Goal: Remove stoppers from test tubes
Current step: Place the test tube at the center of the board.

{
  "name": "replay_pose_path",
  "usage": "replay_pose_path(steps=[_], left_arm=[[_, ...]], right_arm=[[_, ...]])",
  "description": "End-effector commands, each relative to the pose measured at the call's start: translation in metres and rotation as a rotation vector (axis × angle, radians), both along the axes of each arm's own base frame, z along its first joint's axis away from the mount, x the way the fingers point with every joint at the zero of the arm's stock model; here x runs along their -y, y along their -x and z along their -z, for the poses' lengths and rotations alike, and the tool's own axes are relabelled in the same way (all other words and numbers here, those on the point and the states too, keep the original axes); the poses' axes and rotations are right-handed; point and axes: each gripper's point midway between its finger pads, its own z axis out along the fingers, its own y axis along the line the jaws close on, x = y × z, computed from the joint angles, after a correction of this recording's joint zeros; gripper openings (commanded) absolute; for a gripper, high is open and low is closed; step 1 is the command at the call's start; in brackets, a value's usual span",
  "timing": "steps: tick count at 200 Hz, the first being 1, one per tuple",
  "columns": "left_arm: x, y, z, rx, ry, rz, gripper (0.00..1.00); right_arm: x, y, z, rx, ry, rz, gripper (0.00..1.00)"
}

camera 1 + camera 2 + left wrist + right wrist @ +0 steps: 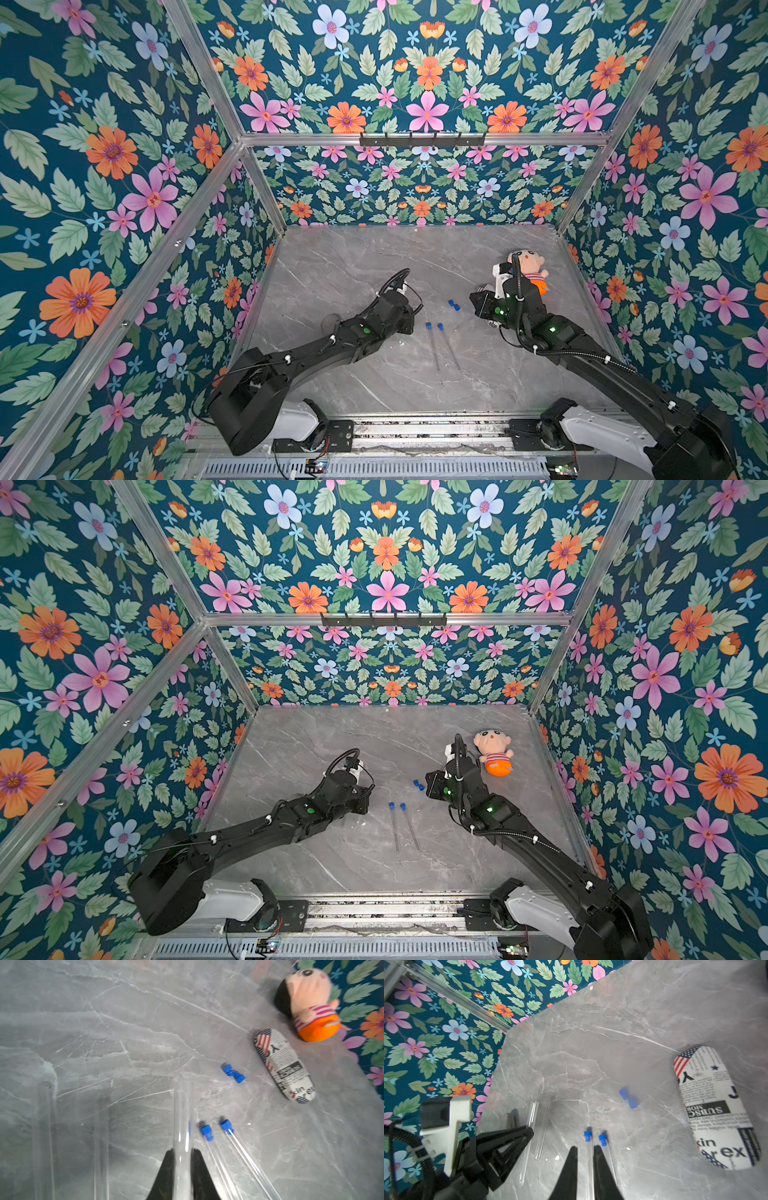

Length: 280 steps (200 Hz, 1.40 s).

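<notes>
On table (pixel 104 1043) — 2 stoppered tubes (pixel 227 1126); L gripper's (pixel 182 1150) tube (pixel 182 1109) unstoppered.

Plush doll (pixel 492 752) on grey marble surface (pixel 332 737), near right wall. Newsprint-pattern case (pixel 284 1066) lying flat just beside doll. Floral walls (pixel 104 166) all round; black hook rail (pixel 384 619) on back wall.

The space is enclosed by walls (pixel 428 83) papered in dark teal, with pink, orange and pale blue flowers among green leaves. The panels are framed by aluminium bars (pixel 291 139), and a black hook rail (pixel 422 141) is fixed to the rear crossbar. A grey, white-veined marble tabletop (pixel 353 257) is evenly lit.
</notes>
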Motion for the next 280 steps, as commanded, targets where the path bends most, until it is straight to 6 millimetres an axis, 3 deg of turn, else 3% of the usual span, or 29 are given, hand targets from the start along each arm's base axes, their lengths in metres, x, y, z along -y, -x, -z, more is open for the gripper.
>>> replay_pose_path(steps=[1, 78, 166, 220, 280], left_arm=[[-0.009, -0.008, 0.018, -0.055, -0.063, -0.053, 0.13], [-0.015, -0.034, 0.063, -0.125, -0.185, -0.111, 0.14], [-0.021, -0.042, 0.087, -0.149, -0.242, -0.143, 0.20], [-0.025, -0.040, 0.092, -0.161, -0.257, -0.147, 0.25], [-0.019, -0.045, 0.072, -0.113, -0.230, -0.128, 0.31]], right_arm=[[0.009, 0.002, 0.008, -0.002, 0.049, 0.021, 0.00], [0.017, 0.009, 0.015, 0.003, 0.068, 0.029, 0.00], [0.017, 0.012, 0.017, 0.003, 0.060, 0.022, 0.00], [0.014, 0.011, 0.020, -0.008, 0.052, 0.017, 0.00], [0.013, 0.009, 0.020, -0.008, 0.053, 0.017, 0.00]])
